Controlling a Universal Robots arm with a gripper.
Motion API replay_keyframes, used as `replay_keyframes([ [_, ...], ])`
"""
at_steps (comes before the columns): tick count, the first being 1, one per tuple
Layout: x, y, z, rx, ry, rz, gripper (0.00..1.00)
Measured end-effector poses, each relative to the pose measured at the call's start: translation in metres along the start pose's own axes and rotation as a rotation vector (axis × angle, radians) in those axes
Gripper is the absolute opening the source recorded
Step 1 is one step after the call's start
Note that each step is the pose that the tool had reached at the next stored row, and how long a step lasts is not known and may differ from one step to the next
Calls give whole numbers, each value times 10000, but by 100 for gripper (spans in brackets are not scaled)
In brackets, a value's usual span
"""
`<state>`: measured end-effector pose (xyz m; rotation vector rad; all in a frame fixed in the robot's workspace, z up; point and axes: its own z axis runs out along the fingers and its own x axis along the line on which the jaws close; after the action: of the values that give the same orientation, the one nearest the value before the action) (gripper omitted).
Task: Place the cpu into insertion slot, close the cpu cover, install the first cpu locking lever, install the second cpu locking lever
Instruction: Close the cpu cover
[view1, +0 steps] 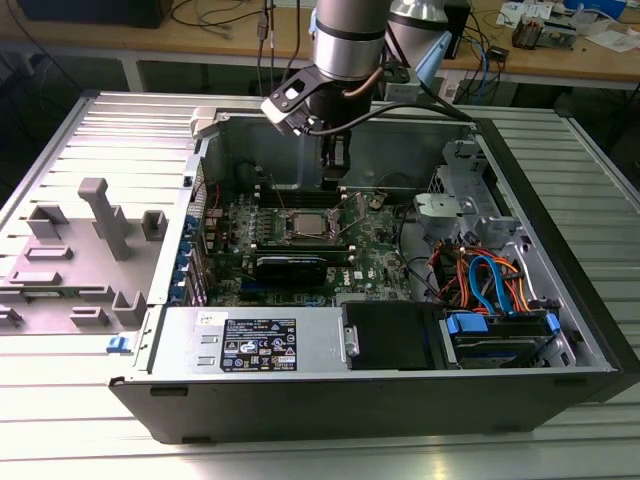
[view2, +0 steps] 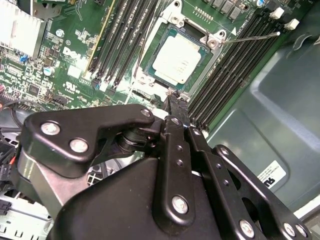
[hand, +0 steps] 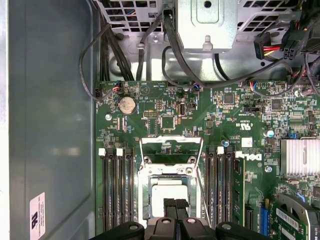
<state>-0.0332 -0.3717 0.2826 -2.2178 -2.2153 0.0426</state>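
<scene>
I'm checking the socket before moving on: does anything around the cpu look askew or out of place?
The cpu lies flat in the socket, with the cpu cover open. One thin locking lever juts out across the memory slots rather than lying against the cover, so it looks unlatched.

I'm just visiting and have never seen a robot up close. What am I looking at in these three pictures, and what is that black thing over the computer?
This is one robot arm with a gripper, its two-fingered hand. It is working inside an open computer case that lies on a ribbed metal table. The exterior view is taken by a camera standing off the arm. Both wrist views are taken by cameras riding on the arm, looking past the black gripper at the green motherboard. The silvery square is the cpu, already set into the board between long black memory slots. The gripper's fingers are shut together with nothing between them, close to the chip.
</scene>
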Motion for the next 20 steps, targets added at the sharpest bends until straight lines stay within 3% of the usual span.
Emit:
replay_keyframes([
  [20, 0, 43, -1, 0, 0, -1, 11],
])
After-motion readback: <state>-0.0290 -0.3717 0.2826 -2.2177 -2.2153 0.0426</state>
